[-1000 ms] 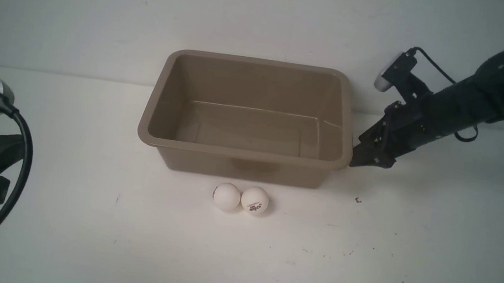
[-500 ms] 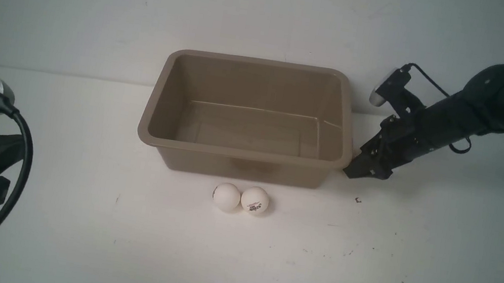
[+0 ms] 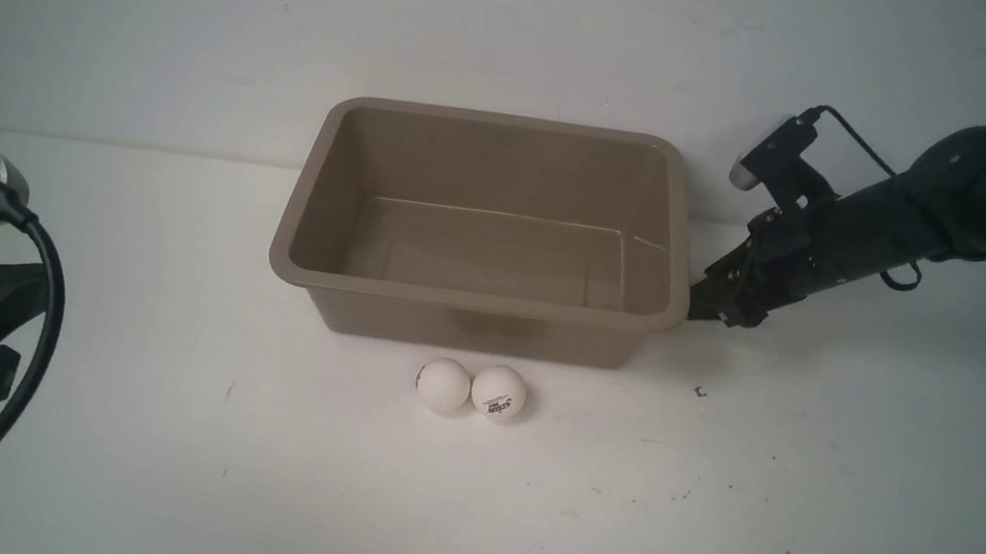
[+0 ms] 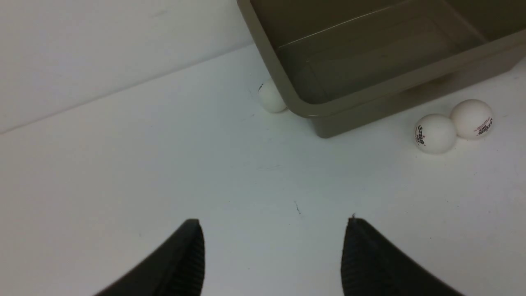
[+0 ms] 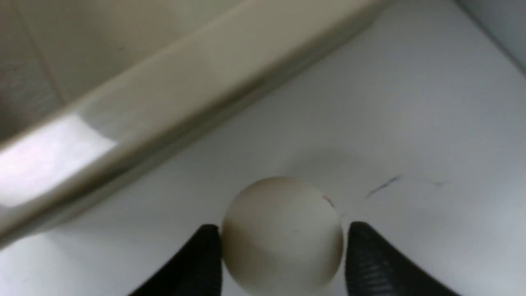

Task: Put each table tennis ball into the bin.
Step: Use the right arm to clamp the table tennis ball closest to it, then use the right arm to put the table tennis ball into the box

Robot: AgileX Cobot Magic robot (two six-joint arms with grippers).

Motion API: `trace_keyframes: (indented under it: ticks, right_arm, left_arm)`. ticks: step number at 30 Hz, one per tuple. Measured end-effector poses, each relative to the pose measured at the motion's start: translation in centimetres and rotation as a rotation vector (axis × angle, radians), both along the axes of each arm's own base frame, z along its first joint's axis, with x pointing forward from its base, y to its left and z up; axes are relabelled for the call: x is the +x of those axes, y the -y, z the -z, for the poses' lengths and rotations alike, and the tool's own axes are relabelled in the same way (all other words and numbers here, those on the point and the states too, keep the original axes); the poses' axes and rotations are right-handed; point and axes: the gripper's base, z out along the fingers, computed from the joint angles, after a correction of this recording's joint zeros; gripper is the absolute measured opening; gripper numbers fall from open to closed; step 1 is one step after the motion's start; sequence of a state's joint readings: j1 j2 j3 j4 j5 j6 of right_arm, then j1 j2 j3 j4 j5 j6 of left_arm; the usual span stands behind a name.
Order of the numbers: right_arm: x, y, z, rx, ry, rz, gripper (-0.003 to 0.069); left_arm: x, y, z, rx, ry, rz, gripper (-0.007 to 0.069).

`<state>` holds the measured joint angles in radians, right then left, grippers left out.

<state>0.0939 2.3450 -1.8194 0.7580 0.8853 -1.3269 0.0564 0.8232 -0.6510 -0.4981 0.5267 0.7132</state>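
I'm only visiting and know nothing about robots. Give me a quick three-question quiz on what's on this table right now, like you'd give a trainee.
1. True or false: the bin already has a ball inside.
2. How many table tennis balls lie touching each other just in front of the bin? A) one B) two C) four
3. Fill in: the right gripper is closed on a ____.
Key: 1 false, it looks empty; 2 B; 3 table tennis ball.

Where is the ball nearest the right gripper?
Right wrist view: the table tennis ball sits in the right gripper, touching both fingertips, just outside the right-side rim of the bin. The front view hides it behind that gripper.
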Motion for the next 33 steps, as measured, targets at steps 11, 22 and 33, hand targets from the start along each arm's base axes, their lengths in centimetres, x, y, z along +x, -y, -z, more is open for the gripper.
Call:
trace_keyframes:
  ticks: [11, 22, 33]
  right_arm:
    - [0.7, 0.1, -0.9, -0.008, 0.061, 0.027, 0.0332]
    - [-1.1, 0.4, -11.2, -0.002, 0.238, 0.025, 0.0332]
    - [-3.0, -5.7, -11.4, 0.158, 0.154, -0.121, 0.0332]
  left_arm:
    - [0.0, 0.0, 0.0, 0.0, -0.001, 0.001, 0.0405]
    - [-0.1, 0.1, 0.1, -0.002, -0.018, 0.01, 0.0405]
    - [-0.1, 0.1, 0.1, -0.002, -0.02, 0.011, 0.0405]
